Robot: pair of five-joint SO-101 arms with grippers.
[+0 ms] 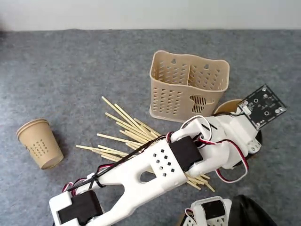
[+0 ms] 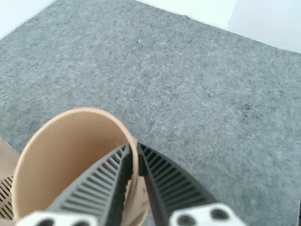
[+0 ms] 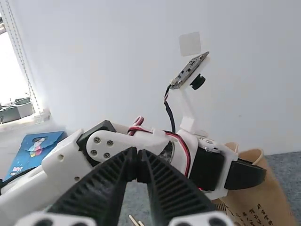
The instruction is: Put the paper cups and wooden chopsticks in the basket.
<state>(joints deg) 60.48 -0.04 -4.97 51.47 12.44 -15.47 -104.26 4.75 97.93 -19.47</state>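
My left gripper (image 2: 133, 148) is shut on the rim of a tan paper cup (image 2: 70, 155), one finger inside and one outside. In the high view this cup (image 1: 229, 106) sits just right of the beige slotted basket (image 1: 188, 84), with the left arm (image 1: 155, 165) stretched across the table. A second paper cup (image 1: 40, 142) lies on its side on the far left. Several wooden chopsticks (image 1: 127, 132) lie scattered in front of the basket, partly under the arm. My right gripper (image 3: 138, 153) is shut on nothing, raised and facing the left arm and the held cup (image 3: 251, 188).
Grey felt (image 1: 84, 70) covers the table. The right gripper shows at the near edge. A corner of the basket (image 2: 4, 188) shows beside the held cup. A white wall stands behind the table.
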